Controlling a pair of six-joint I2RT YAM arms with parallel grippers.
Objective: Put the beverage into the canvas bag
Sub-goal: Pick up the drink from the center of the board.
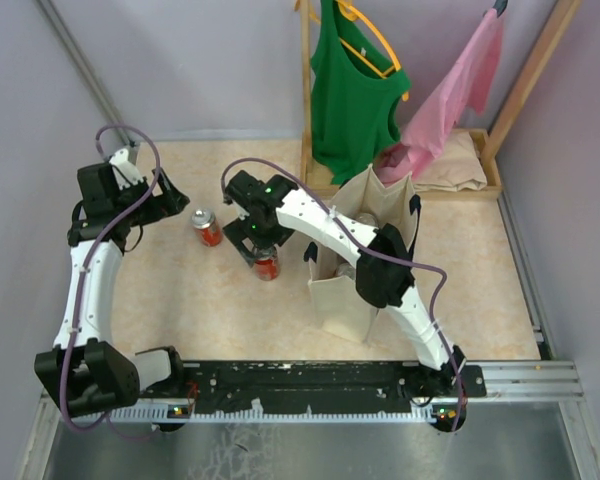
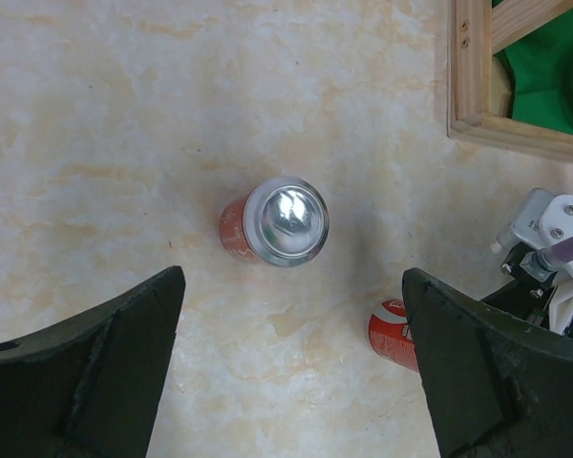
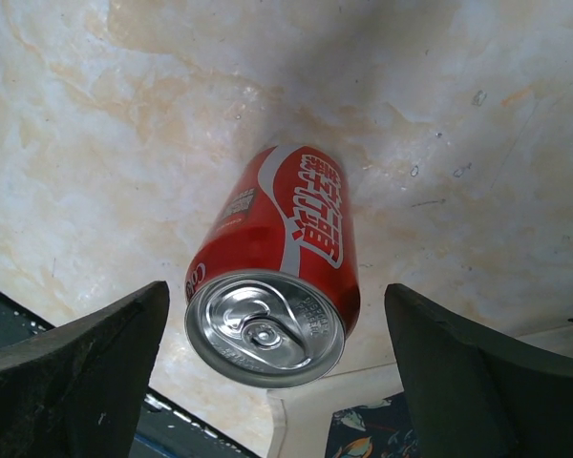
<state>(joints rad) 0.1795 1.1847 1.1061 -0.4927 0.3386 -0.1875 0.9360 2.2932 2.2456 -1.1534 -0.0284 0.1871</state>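
Beverage can: red, white script, silver pull-tab top, upright on worktop left of canvas bag | right gripper wide open around it, not touching | left gripper wide, up and to the left of second can

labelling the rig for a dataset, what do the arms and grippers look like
Left arm and right arm: white link shells, black joints and bases, a purple cable looping along each. Small green light on the right wrist. Fingers are matte black wedges.
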